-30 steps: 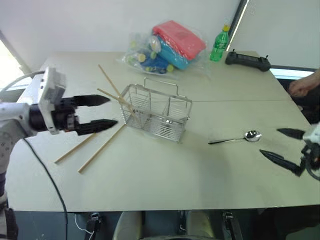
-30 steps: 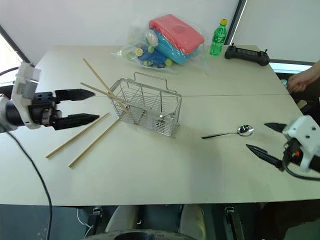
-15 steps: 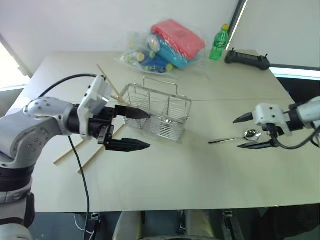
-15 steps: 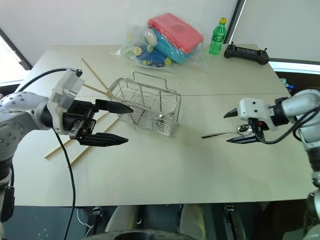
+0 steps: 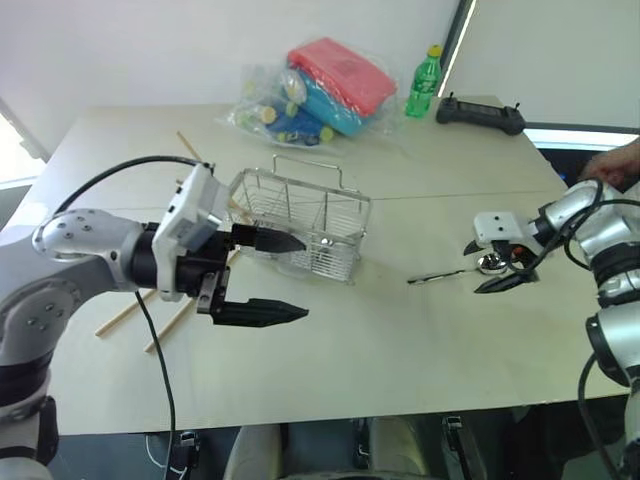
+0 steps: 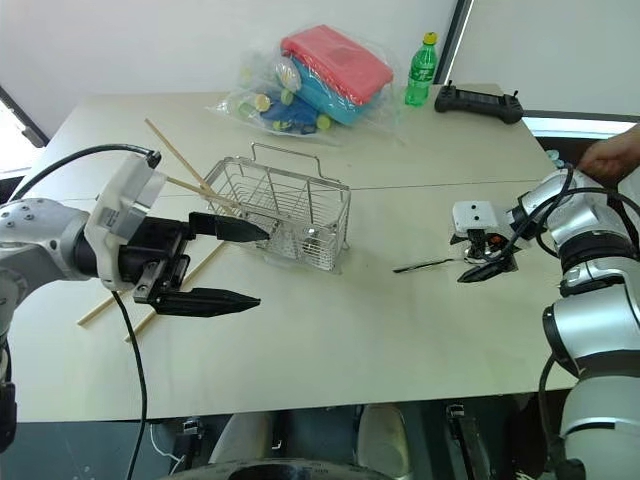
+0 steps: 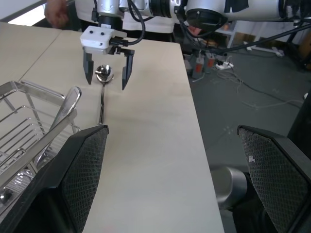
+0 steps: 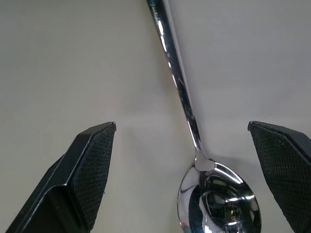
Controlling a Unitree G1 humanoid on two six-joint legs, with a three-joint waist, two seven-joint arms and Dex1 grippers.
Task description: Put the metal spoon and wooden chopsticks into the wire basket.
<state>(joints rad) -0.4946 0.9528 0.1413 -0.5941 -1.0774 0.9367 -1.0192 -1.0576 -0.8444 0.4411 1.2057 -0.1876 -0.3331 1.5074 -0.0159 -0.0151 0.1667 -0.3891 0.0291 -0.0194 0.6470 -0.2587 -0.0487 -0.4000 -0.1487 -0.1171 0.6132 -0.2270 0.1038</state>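
Shiny silver metal spoon (image 5: 470, 270) flat on tabletop at three o'clock of silver wire-mesh basket (image 5: 300, 222), straddled by spread right gripper (image 5: 492, 268); left gripper (image 5: 278, 277) likewise spread, empty; step: spoon pickup; next: lower, close on handle.

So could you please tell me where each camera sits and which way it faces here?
Head views: on the head, looking forward and down at the table; both arms show.
Left wrist view: along the open left gripper across the table; the basket and the right gripper over the spoon show.
Right wrist view: down between its own open fingers onto the spoon.
Shared: all views show the spoon.
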